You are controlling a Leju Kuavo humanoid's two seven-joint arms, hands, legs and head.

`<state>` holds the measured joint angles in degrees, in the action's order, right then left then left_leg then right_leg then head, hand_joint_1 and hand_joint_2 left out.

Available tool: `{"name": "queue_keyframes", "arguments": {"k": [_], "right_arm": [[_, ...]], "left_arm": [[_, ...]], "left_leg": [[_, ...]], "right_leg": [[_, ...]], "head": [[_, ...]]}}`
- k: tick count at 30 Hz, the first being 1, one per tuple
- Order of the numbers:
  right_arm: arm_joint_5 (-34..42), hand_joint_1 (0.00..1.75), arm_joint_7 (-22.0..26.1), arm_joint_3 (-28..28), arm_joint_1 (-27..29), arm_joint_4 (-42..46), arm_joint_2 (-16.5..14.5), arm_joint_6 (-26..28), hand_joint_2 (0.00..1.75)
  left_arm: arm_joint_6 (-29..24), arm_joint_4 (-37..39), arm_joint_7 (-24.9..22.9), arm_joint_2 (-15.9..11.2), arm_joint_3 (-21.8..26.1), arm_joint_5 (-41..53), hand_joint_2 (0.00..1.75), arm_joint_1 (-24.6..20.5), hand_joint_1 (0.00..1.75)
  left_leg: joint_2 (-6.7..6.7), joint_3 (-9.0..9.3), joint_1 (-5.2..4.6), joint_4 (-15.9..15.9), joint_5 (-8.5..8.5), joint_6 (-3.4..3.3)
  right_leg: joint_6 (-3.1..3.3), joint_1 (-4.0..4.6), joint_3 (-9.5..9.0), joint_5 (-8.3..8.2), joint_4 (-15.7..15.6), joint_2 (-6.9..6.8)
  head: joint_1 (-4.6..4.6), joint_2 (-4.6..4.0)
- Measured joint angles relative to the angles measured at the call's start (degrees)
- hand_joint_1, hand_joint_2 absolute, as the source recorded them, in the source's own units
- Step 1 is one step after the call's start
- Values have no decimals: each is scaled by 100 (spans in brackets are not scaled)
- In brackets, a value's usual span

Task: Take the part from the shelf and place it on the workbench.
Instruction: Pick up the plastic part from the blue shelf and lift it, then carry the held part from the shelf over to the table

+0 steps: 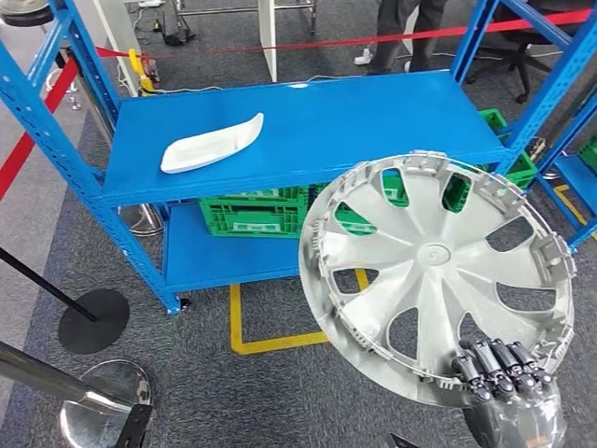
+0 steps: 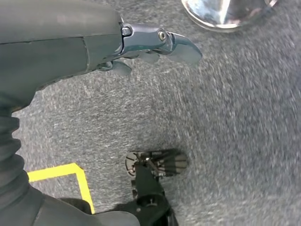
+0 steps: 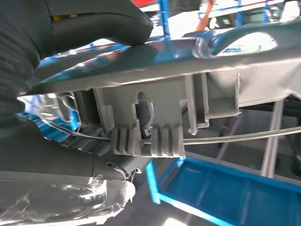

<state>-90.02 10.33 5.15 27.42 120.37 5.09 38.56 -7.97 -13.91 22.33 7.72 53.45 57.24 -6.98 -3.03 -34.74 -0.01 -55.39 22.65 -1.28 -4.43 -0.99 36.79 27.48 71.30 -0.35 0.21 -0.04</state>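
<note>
Right hand (image 1: 508, 378) grips hubcap (image 1: 437, 271) rim, inner face toward camera.

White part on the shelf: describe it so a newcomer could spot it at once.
Find the blue metal shelf across the head view and look at the near left part of its top level. The white part lies flat there alone: a long, curved, boat-shaped piece, unlike the round silver wheel cover held by the right hand.

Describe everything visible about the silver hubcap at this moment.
The round silver plastic wheel cover has broad spokes, openings between them, a plain centre hub and clips with a wire ring around its rim. It is tilted, lifted off the blue metal shelf, with the right hand gripping its lower edge.
</note>
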Motion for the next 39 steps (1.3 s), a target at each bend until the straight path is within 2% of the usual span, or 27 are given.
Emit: {"name": "queue_keyframes", "arguments": {"k": [1, 2, 3, 4, 6, 7, 9, 11, 12, 13, 14, 15, 17, 19, 21, 22, 24, 26, 27, 28, 29, 30, 32, 34, 35, 37, 39], "right_arm": [[-1, 175, 3, -13, 23, 19, -2, 0, 175], [-1, 175, 8, -22, 41, 39, -4, 0, 175], [-1, 175, 11, -28, 58, 57, -7, 0, 175], [-1, 175, 14, -35, 71, 74, -13, 0, 175], [-1, 175, 16, -52, 100, 103, -28, -1, 175], [-1, 175, 16, -61, 113, 120, -34, -1, 175], [-2, 175, 20, -80, 143, 150, -46, -1, 175], [-3, 175, 28, -103, 183, 170, -75, -1, 175], [-3, 175, 32, -116, 209, 178, -92, -1, 175], [-3, 175, 35, -131, 238, 186, -106, 0, 175], [-3, 175, 38, -146, 271, 195, -121, 0, 175], [-3, 175, 44, -162, 307, 205, -135, 0, 175], [-3, 175, 63, -188, 368, 236, -170, 0, 175], [-3, 175, 86, -225, 425, 285, -208, 0, 175], [-2, 175, 108, -280, 503, 350, -250, 0, 175], [-1, 175, 115, -309, 559, 387, -271, 0, 175], [1, 175, 127, -365, 671, 469, -309, 0, 175], [1, 175, 126, -425, 765, 543, -345, 0, 175], [1, 175, 114, -451, 808, 572, -359, 0, 175], [1, 175, 99, -473, 858, 600, -373, 0, 175], [1, 175, 84, -493, 912, 628, -384, 0, 175], [1, 175, 76, -517, 966, 654, -397, 0, 175], [1, 175, 74, -572, 1053, 715, -432, 0, 175], [0, 175, 79, -617, 1103, 770, -473, 0, 175], [-1, 175, 80, -633, 1119, 791, -493, 0, 175], [-1, 175, 83, -669, 1166, 831, -528, 0, 175], [-1, 175, 83, -699, 1199, 862, -553, 0, 175]], "left_arm": [[21, 1, 13, 5, -20, 9, 175, -7, 0], [37, 1, 21, 10, -40, 15, 175, -13, 0], [44, 1, 31, 11, -58, 17, 175, -18, 0], [45, 1, 38, 11, -72, 19, 175, -24, 0], [54, 1, 49, 12, -89, 20, 175, -37, 0], [69, 1, 51, 11, -93, 20, 175, -39, 0], [107, 2, 52, 12, -97, 20, 175, -27, 0], [118, 3, 28, 16, -98, 24, 175, -3, 0], [106, 3, 1, 19, -99, 27, 175, 7, 0], [86, 3, -30, 19, -100, 31, 175, 12, 0], [69, 3, -61, 19, -102, 34, 175, 13, 0], [69, 3, -82, 19, -105, 38, 175, 12, 0], [119, 4, -101, 11, -121, 58, 175, 10, 0], [170, 6, -118, 9, -145, 102, 175, 10, 0], [182, 9, -136, 25, -185, 144, 175, 4, 0], [182, 10, -140, 38, -208, 166, 175, -4, 0], [175, 14, -145, 71, -257, 220, 175, -15, 0], [178, 19, -172, 94, -306, 287, 175, -9, 0], [192, 22, -196, 103, -336, 319, 175, -3, 0], [215, 25, -223, 117, -367, 349, 175, -2, 0], [236, 26, -245, 133, -398, 375, 175, -6, 0], [250, 28, -268, 156, -429, 405, 175, -12, 0], [257, 29, -304, 194, -494, 456, 175, -24, 0], [256, 29, -330, 214, -547, 488, 175, -32, 0], [255, 29, -335, 217, -562, 497, 175, -34, 0], [255, 30, -338, 229, -590, 500, 175, -42, 0], [255, 29, -338, 237, -623, 501, 175, -51, 0]], "left_leg": [[-44, -47, -9, -13, -45, 30], [-81, -76, -19, -34, -79, 61], [-122, -83, -31, -54, -106, 93], [-169, -76, -36, -69, -128, 122], [-256, -54, -19, -77, -148, 180], [-207, -66, -5, -120, -81, 220], [28, -204, 12, -510, 296, 294], [219, -483, 14, -1298, 796, 318], [249, -585, 10, -1623, 928, 309], [266, -608, 6, -1774, 943, 288], [280, -525, 0, -1695, 843, 259], [314, -345, -9, -1412, 665, 220], [514, 121, -18, -607, 332, 116], [678, 379, -21, -127, 238, 47], [625, 396, -18, -37, 261, 33], [563, 397, -7, -9, 261, 23], [441, 394, 22, 35, 245, -6], [317, 384, 22, 38, 243, -28], [248, 380, 18, 36, 244, -29], [176, 378, 16, 34, 244, -28], [110, 378, 17, 31, 247, -25], [47, 382, 18, 25, 251, -18], [-56, 396, 0, -1, 275, 23], [-140, 406, -42, -35, 297, 79], [-181, 408, -61, -45, 298, 104], [-229, 406, -54, -62, 309, 151], [-46, 308, -30, -291, 504, 212]], "right_leg": [[-17, 2, -346, -29, -432, -126], [-3, 14, -687, 41, -890, -242], [29, 26, -930, 157, -1255, -339], [75, 43, -1051, 273, -1465, -379], [202, 53, -1010, 280, -1506, -287], [254, 53, -977, 247, -1499, -231], [341, 43, -895, 151, -1503, -118], [382, 54, -809, 55, -1495, 14], [391, 64, -772, 13, -1490, 88], [395, 76, -737, -20, -1485, 160], [394, 87, -710, -44, -1482, 231], [389, 98, -696, -58, -1480, 300], [371, 113, -677, -72, -1474, 423], [331, 110, -639, -93, -1462, 536], [269, 102, -570, -121, -1459, 639], [239, 103, -528, -108, -1434, 626], [181, 110, -351, 79, -1138, 422], [127, 93, -10, 459, -398, 160], [102, 84, 168, 611, -18, 105], [81, 77, 274, 669, 216, 80], [65, 70, 270, 610, 223, 63], [53, 62, 147, 453, -7, 32], [36, 56, -292, 91, -837, -172], [87, 55, -561, -60, -1337, -309], [128, 61, -566, -54, -1372, -299], [215, 47, -525, -84, -1353, -168], [293, 31, -493, -122, -1356, -58]], "head": [[2, 0], [1, 0], [-3, -1], [-5, -1], [-12, -2], [-11, -2], [-24, -2], [-31, -2], [-32, -2], [-32, -2], [-32, -2], [-32, -2], [-28, -2], [-30, -2], [-33, -2], [-31, -2], [1, -2], [30, -2], [31, -2], [31, -2], [32, -2], [32, -2], [37, -2], [26, -2], [20, -2], [7, -2], [4, -2]]}}
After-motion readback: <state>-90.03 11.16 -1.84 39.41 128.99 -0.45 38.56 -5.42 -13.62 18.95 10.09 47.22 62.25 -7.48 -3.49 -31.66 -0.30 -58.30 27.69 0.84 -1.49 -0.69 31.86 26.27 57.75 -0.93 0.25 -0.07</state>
